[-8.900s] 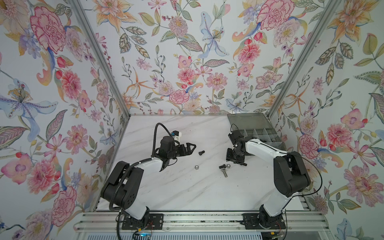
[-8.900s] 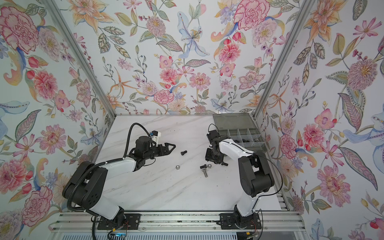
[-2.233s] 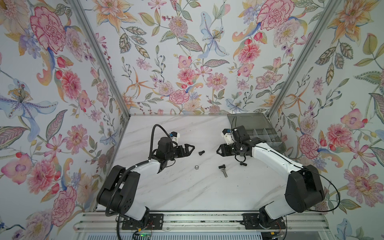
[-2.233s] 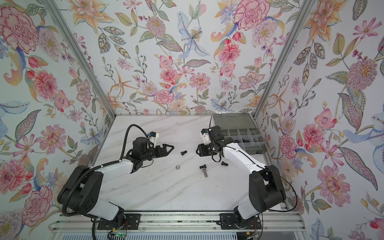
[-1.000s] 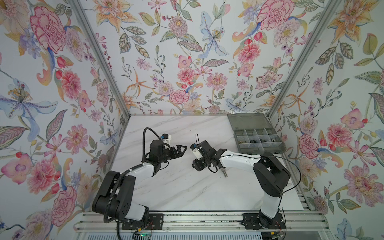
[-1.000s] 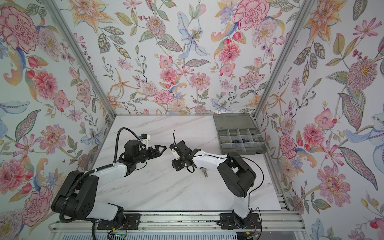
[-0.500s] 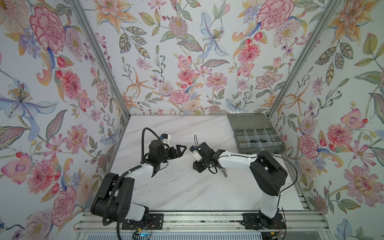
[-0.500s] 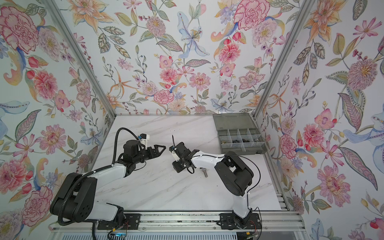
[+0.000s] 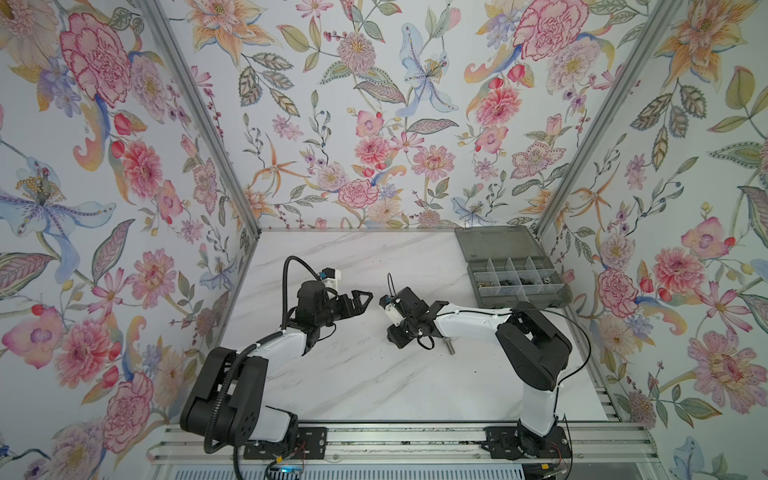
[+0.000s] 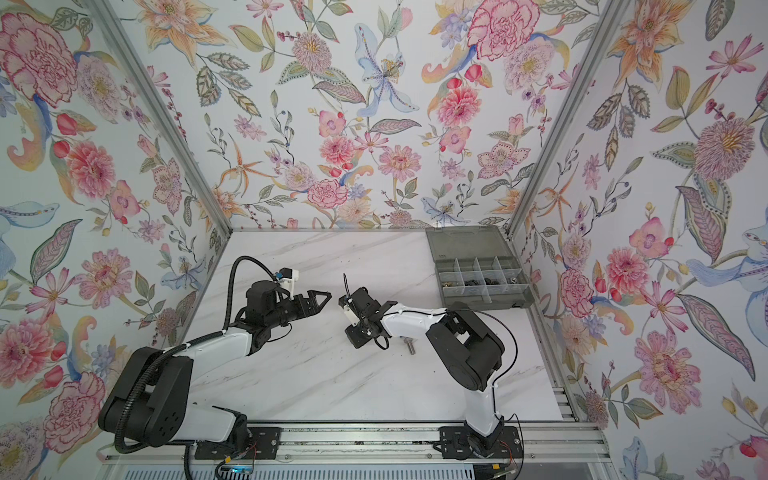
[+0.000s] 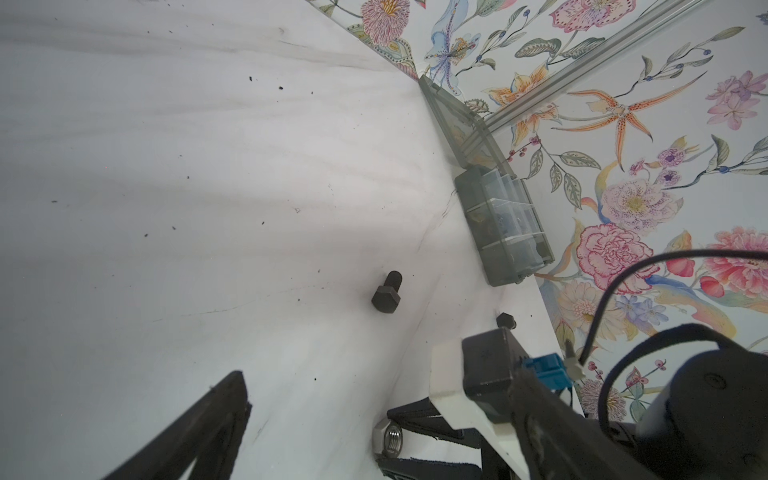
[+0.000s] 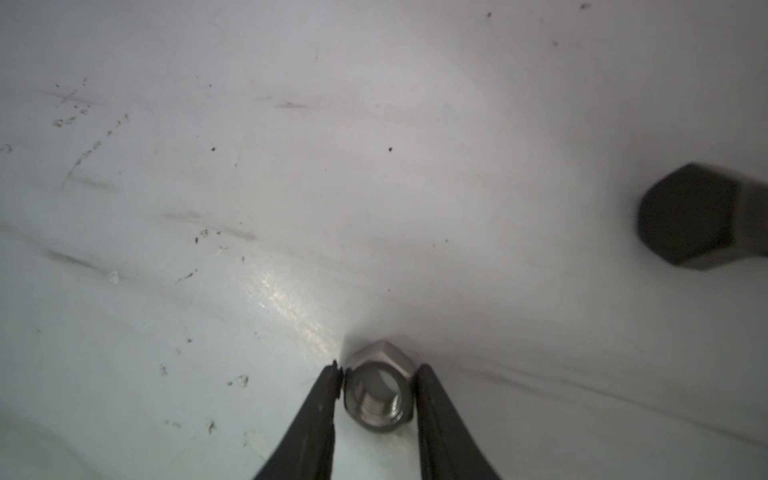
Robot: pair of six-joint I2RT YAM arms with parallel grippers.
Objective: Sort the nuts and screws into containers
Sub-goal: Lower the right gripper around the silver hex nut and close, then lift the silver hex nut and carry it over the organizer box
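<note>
A silver hex nut (image 12: 380,395) lies flat on the marble table, with my right gripper (image 12: 380,368) shut on it, one black finger pressed to each side. The left wrist view shows that nut (image 11: 388,438) held between those fingers. In both top views the right gripper (image 9: 395,338) (image 10: 356,336) points down mid-table and hides the nut. A black hex-head screw (image 11: 386,291) lies close by, and another black one (image 11: 505,321) beyond it. A silver screw (image 9: 449,347) lies beside the right forearm. My left gripper (image 9: 365,302) hovers open and empty, facing the right one.
The smoky-grey organiser box (image 9: 523,297) sits at the back right against the wall, lid (image 9: 494,243) laid flat behind it, with small parts in its front cells. Floral walls enclose three sides. The right arm's wrist camera and cable (image 11: 478,374) are close in front of the left gripper.
My right arm swung from the box side to mid-table, came down over the silver nut and closed its jaws around it. The left arm drew back slightly leftward.
</note>
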